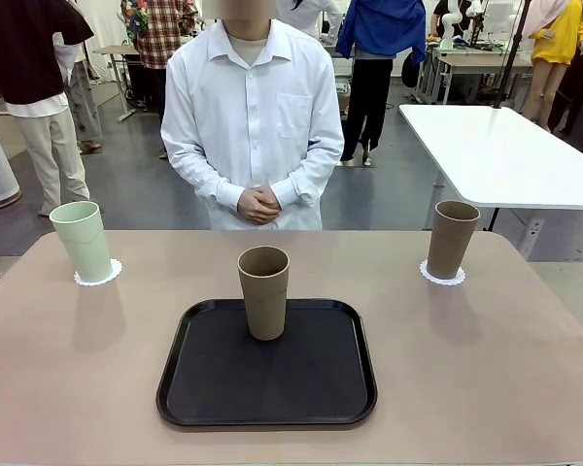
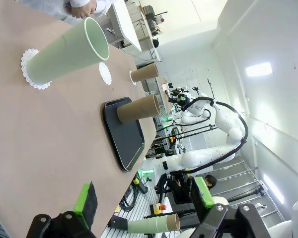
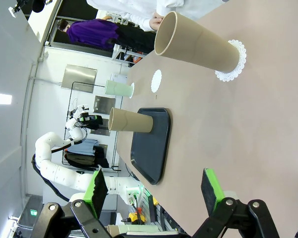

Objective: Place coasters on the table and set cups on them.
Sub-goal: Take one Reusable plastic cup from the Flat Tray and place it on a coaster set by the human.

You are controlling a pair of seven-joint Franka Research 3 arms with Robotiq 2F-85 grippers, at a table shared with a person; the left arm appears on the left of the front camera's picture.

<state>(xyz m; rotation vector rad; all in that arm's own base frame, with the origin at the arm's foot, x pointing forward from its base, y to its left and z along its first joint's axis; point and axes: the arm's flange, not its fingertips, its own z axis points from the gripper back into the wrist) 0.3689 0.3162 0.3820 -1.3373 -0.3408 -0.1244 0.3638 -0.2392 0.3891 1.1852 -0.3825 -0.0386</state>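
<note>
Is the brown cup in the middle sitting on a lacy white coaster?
No, the middle brown cup stands directly on the bare black tray.

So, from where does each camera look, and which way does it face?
Front view: sits at the robot's side, above the table, facing the person's clasped hands across it.
Left wrist view: on the left arm, rolled sideways, looking over the mint cup along the table; its open jaws with green pads rise from below.
Right wrist view: on the right arm, rolled too, looking past the nearest tan cup; its open jaws rise from below.
Shared: both wrist views hold the black tray with the middle tan cup and an empty coaster.
</note>
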